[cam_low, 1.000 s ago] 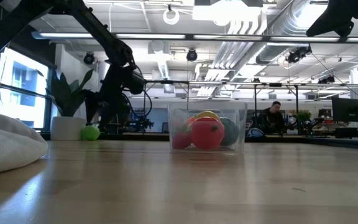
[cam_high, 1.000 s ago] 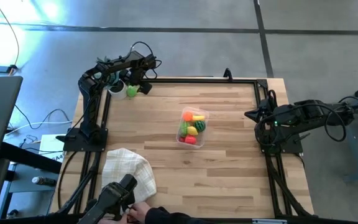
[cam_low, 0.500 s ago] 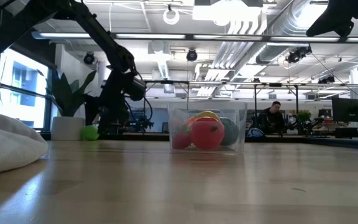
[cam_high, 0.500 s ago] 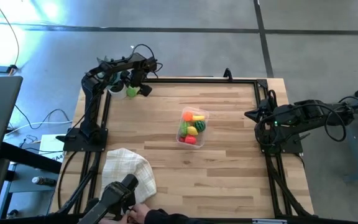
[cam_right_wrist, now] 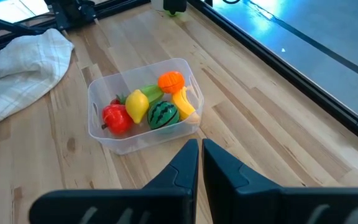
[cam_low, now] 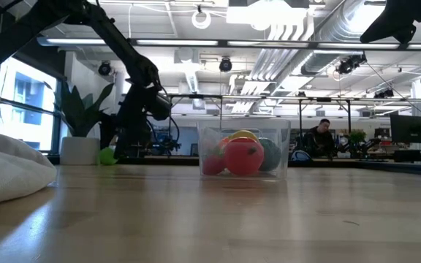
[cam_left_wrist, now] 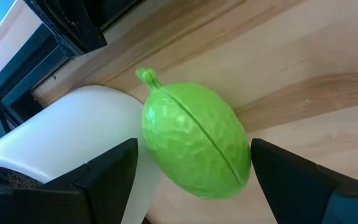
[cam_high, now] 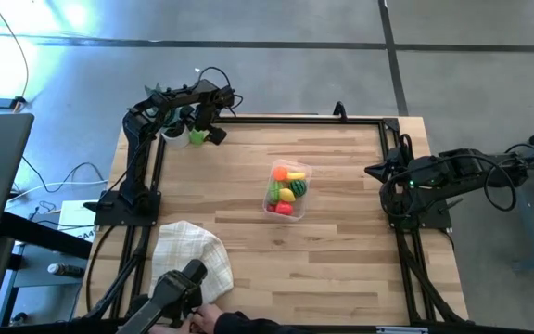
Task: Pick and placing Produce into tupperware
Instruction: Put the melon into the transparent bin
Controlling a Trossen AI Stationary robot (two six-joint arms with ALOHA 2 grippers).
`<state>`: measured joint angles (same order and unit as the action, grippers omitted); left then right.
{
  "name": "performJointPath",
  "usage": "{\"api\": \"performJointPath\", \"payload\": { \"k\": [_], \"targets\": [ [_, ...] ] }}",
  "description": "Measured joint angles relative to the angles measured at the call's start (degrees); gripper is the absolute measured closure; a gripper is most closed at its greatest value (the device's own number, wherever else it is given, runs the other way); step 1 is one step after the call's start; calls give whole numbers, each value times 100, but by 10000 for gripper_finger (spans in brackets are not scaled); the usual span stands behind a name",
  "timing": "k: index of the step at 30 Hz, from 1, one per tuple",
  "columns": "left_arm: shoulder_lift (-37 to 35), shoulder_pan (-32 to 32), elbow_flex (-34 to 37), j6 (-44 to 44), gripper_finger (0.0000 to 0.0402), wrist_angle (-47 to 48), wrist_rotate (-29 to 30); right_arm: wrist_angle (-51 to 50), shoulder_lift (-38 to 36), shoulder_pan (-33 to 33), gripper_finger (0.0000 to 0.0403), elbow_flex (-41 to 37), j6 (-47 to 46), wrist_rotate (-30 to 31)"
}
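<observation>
- At the table's far left corner, the left gripper (cam_high: 200,132) is lowered with fingers spread either side of a green fruit (cam_left_wrist: 195,149), which lies against the white pot (cam_left_wrist: 73,143).
- Mid-table, the tub (cam_high: 286,188) is seen holding the other produce (cam_right_wrist: 148,108).
- Just inside the right edge, the right gripper (cam_right_wrist: 200,163) is parked, fingers pressed together.
- Near the left front, a cloth (cam_high: 189,247) is bunched.

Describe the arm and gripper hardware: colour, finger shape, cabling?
Both arms are black, jointed and matte, with loose black cables looping off them. The left gripper has two broad, flat black fingers with angular edges. The right gripper has two black fingers tapering to narrow tips. No markings show.
</observation>
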<state>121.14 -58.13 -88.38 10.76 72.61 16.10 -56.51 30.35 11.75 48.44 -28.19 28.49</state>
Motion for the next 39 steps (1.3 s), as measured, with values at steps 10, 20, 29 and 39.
{"api": "performJointPath", "payload": {
  "k": [10,20,29,39],
  "targets": [
    [184,1,-2,-24,103,-109,-133,0,0,-2,392,1,-25,0],
    [210,0,-1,-145,103,-167,-163,-2,0,-2,392,1,-2,0],
    [208,2,-2,-153,103,-58,-264,0,0,0,392,-1,-23,0],
    [208,2,-2,-153,103,-69,-368,0,0,0,392,-1,-2,0]
  ]
}}
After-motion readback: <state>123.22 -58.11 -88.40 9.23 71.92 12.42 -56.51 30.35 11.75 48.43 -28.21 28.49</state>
